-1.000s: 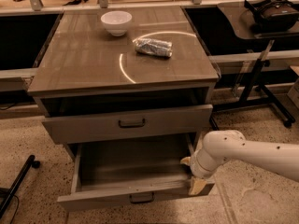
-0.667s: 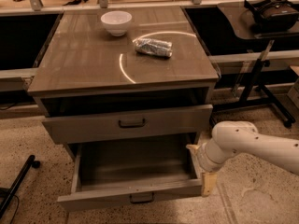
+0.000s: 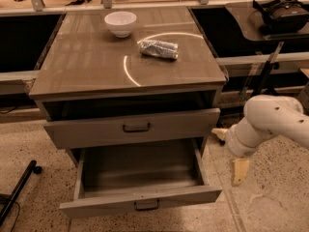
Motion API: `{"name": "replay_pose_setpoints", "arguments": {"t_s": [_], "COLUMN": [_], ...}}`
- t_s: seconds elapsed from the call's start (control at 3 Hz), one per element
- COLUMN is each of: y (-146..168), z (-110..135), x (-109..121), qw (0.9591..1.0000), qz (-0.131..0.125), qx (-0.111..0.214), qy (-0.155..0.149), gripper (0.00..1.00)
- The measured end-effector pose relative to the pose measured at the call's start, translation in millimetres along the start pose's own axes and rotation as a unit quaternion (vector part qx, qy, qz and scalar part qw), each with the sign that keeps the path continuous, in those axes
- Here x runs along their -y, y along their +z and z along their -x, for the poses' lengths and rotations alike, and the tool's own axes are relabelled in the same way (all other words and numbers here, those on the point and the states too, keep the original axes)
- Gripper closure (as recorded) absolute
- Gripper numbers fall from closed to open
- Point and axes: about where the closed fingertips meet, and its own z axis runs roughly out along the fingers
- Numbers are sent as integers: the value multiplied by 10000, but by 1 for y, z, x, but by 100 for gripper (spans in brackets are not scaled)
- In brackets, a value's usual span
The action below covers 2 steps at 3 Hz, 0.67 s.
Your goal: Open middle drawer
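The top drawer [image 3: 130, 128] is a grey-brown flat front with a small dark bar handle [image 3: 136, 127]. It sits just under the cabinet top and stands out a little from the frame. Below it the middle drawer [image 3: 140, 202] is pulled far out and is empty inside. My gripper [image 3: 230, 152] is to the right of the cabinet, beside the middle drawer's right side and clear of it. Its tan fingers [image 3: 240, 170] are spread apart and hold nothing. The white arm [image 3: 275, 120] reaches in from the right.
A white bowl [image 3: 120, 22] and a wrapped silver packet [image 3: 159, 49] lie on the cabinet top [image 3: 87, 66]. A dark gap runs above the top drawer. A desk with a headset [image 3: 282, 11] stands at the back right. A black bar [image 3: 17, 192] lies on the floor at left.
My gripper has moved right and well up, away from the middle drawer's right front corner. The drawers have not moved.
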Motion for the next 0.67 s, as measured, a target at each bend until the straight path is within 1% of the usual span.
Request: {"name": "replay_pose_setpoints", "arguments": {"t_s": [0.33,0.67], "y": [-56,-89], "z": [-31,-48], "x": [14,24], "qw": [9992,9977], "qz": [-132,-265], "qx": [-217,-335], "qy": [322,524], "gripper": [0,0]}}
